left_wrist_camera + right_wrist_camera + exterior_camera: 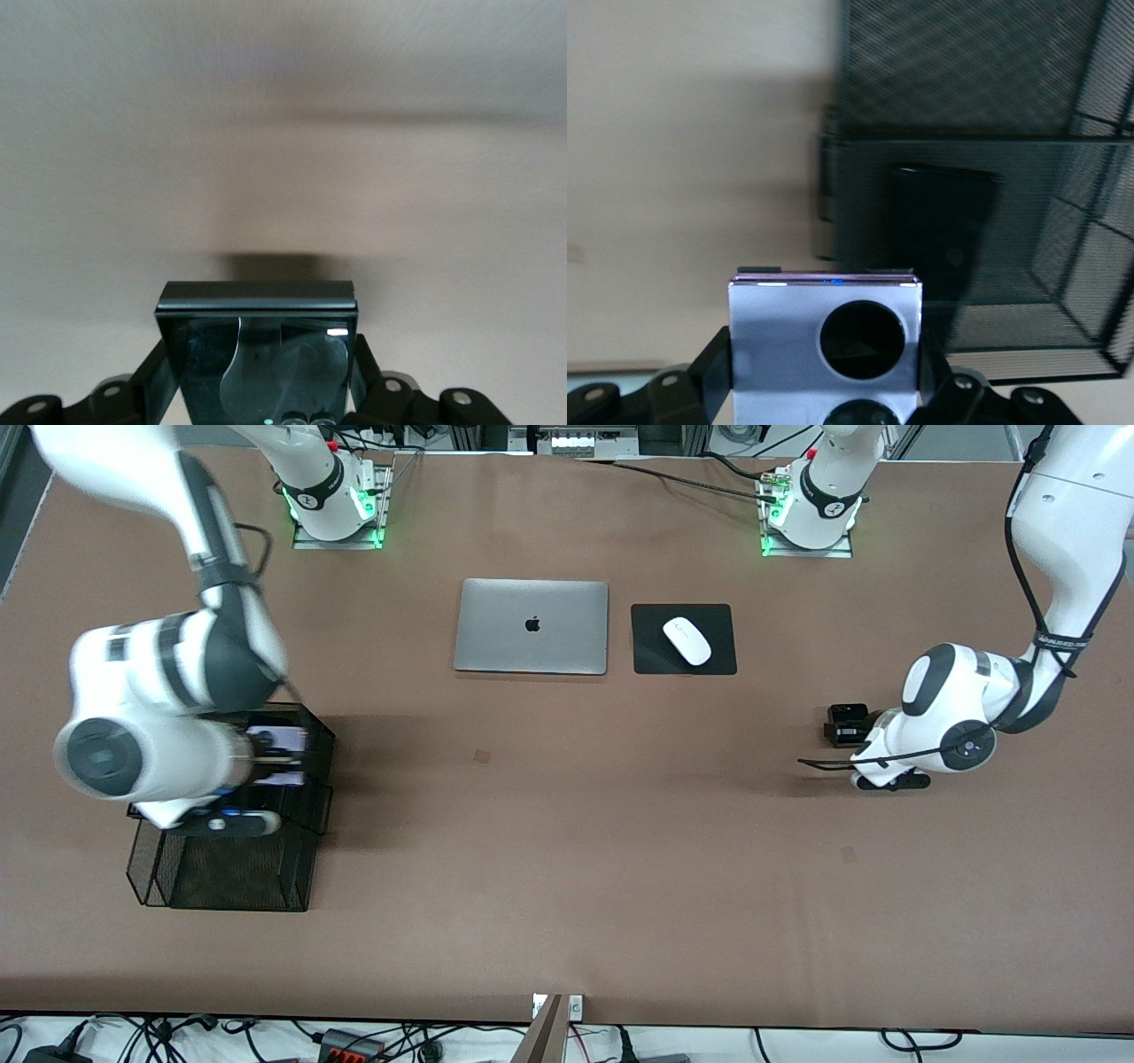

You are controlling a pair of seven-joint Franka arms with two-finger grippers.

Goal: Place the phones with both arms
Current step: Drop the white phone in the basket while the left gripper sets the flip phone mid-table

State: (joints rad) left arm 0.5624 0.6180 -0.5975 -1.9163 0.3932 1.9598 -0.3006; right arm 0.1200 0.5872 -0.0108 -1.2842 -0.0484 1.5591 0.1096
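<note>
Brown matting covers the long table point(567, 824), with two white robot arms reaching out from bases along its top edge. Toward the right arm's end of the table stands a black mesh organizer point(230, 868), and inside it, seen from the right wrist, a long flat black phone point(943, 230) leans in one compartment. At the middle of the table, a closed silver laptop point(532, 626) lies beside a black mouse pad point(651, 651) carrying a white mouse point(687, 640).

Over the organizer, the right tool point(824, 403) grips a pale lilac-white flip phone point(780, 341), its two black lenses facing the wrist camera, a finger pressed to each side. Toward the left arm's end of the table, the left tool point(261, 398) is down low at the table, closed on a small squarish black flip phone point(257, 305), whose glossy face reflects the fingers point(146, 385) clamped on its sides.
</note>
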